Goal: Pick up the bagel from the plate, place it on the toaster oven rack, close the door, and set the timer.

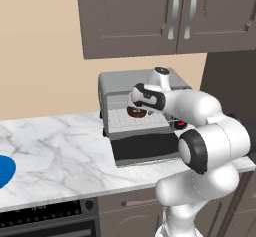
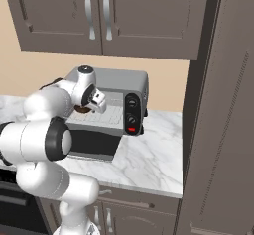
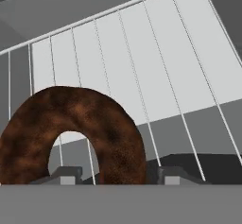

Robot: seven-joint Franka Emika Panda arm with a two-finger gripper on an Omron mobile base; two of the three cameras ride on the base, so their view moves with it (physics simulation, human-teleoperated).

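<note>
Bagel (image 3: 71, 133) over rack (image 3: 142, 67), pincer (image 3: 118, 176) part-open.
Can't tell if you're gripping it; pull back crooked and it drags onto the door (image 1: 145, 148).

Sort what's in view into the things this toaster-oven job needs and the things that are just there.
Job:
- bagel, at the gripper, over the rack
- toaster oven rack
- door, folded down open
- plate, at the counter's left edge
- timer knobs

Just there:
- wall cabinets
- marble counter
- range below it
</note>
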